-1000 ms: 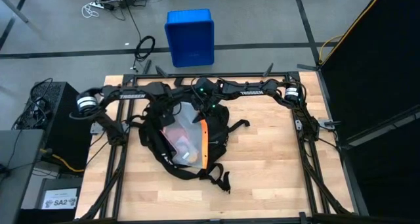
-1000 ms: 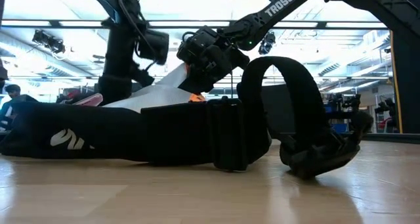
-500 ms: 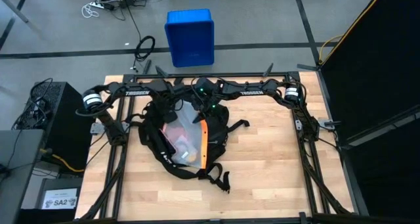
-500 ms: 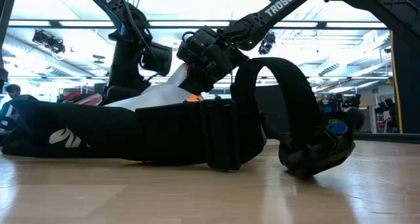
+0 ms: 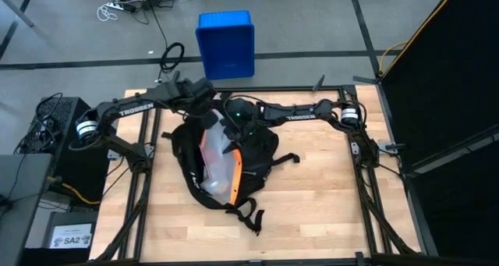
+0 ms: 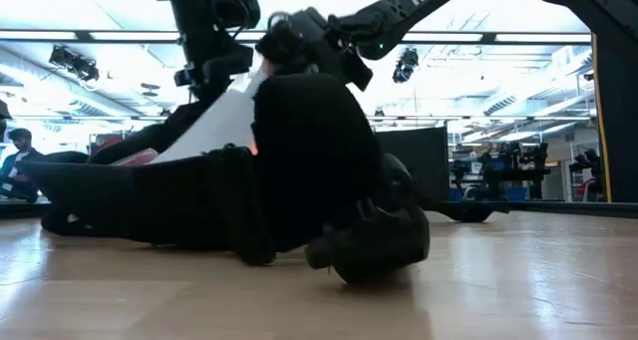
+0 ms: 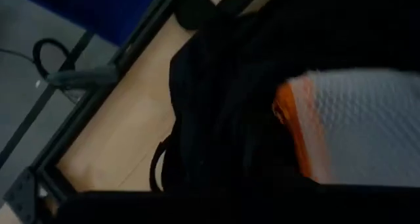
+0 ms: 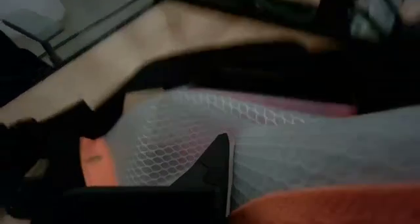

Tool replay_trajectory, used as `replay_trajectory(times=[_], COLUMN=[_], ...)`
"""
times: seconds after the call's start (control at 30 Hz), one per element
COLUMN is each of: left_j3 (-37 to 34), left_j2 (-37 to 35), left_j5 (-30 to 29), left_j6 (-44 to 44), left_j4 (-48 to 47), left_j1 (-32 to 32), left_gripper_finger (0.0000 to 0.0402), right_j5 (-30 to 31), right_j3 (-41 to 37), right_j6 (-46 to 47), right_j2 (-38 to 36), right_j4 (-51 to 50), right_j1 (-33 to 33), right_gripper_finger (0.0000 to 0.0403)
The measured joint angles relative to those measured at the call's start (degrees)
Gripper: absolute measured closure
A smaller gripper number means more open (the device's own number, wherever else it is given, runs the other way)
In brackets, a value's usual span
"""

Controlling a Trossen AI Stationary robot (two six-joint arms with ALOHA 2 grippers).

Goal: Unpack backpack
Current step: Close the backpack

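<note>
The black backpack lies open on the middle of the table, showing an orange lining and white mesh inside. Its near end and straps rest on the wood, while its far end stands raised. My left gripper is shut at the pack's far left rim. My right gripper is shut at the far rim beside the orange edge. In the low view both grippers sit above the raised end. My left gripper holds the backpack at the far left rim of its opening, slanting down from the far left. The gripper itself hides the place of contact. The far end hangs lifted below it, with white mesh sloping down from the fingers. My right gripper holds the backpack's far rim by the orange-lined edge, coming level-to-slanting from the table's right. One dark finger lies against the white mesh. The black fabric hangs from it, and the pack's near end stays on the table.
A blue crate stands on the floor beyond the table's far edge. Bare wood lies to the right of the pack and along the near edge. A loose strap reaches toward the right.
My left gripper has shut at the pack's far rim and risen. My right gripper has moved up and toward the table's left. The backpack's far end has lifted, the pack has slid left and turned, and the standing strap loop has dropped.
</note>
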Motion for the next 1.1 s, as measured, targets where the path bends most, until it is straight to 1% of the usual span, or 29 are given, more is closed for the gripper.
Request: replay_trajectory(times=[0.07,0.17,0.23,0.33,0.43,0.5,0.57,0.67,0.73,0.8,0.83,0.9,0.97,1.03,1.1], left_j3=[0.1,0.1,0.8,2.9,5.4,7.1,8.4,8.8,9.2,9.3,9.2,9.2,9.3,9.2,9.0], left_j2=[0.0,-0.1,0.0,0.0,0.0,0.0,-0.2,-1.2,-2.2,-2.3,-2.4,-3.1,-3.7,-3.6,-3.4], left_j5=[0.3,2.5,3.5,3.1,0.3,-3.0,-4.5,-5.3,0.3,1.8,1.8,0.9,0.5,0.3,0.0], left_j6=[-0.1,0.2,0.1,0.2,0.5,0.6,0.3,-1.0,-2.0,-2.2,-2.3,-2.0,-2.5,-2.6,-3.0], left_j4=[2.7,7.2,9.9,9.3,7.8,6.1,4.2,2.3,2.5,2.5,2.7,3.6,3.9,2.7,1.6], left_j1=[-1.2,-3.1,-4.2,-6.2,-8.1,-9.2,-9.8,-10.6,-11.7,-13.2,-13.5,-14.5,-15.7,-16.0,-16.3], left_gripper_finger=[0.0402,0.0401,0.0401,0.0401,0.0401,0.0401,0.0401,0.0401,0.0401,0.0402,0.0402,0.0402,0.0402,0.0402,0.0402], right_j5=[0.0,-0.2,1.6,6.5,8.9,9.5,12.0,19.0,26.5,33.1,36.6,40.0,40.5,38.8,38.7], right_j3=[0.0,0.0,0.0,0.0,0.1,0.2,0.2,0.2,0.2,-0.2,-0.1,0.0,-0.7,-0.9,-0.9], right_j6=[0.9,1.7,3.0,4.4,5.6,5.8,6.9,8.5,13.6,14.4,15.6,17.3,18.2,19.2,20.2], right_j2=[-0.7,-1.0,-1.0,-1.0,-1.3,-1.3,-1.5,-1.4,-0.8,-0.5,-0.5,-0.8,-0.7,-0.6,-0.6], right_j4=[3.8,7.9,9.1,9.0,8.9,8.7,7.4,4.5,2.3,-1.3,-1.9,-3.1,-3.1,-3.3,-3.2], right_j1=[0.7,1.4,1.4,0.8,-0.2,-0.9,-1.3,-1.6,-2.8,-4.3,-4.8,-6.0,-8.0,-9.8,-10.5], right_gripper_finger=[0.0403,0.0403,0.0403,0.0403,0.0403,0.0403,0.0403,0.0403,0.0403,0.0403,0.0403,0.0403,0.0403,0.0403,0.0403])
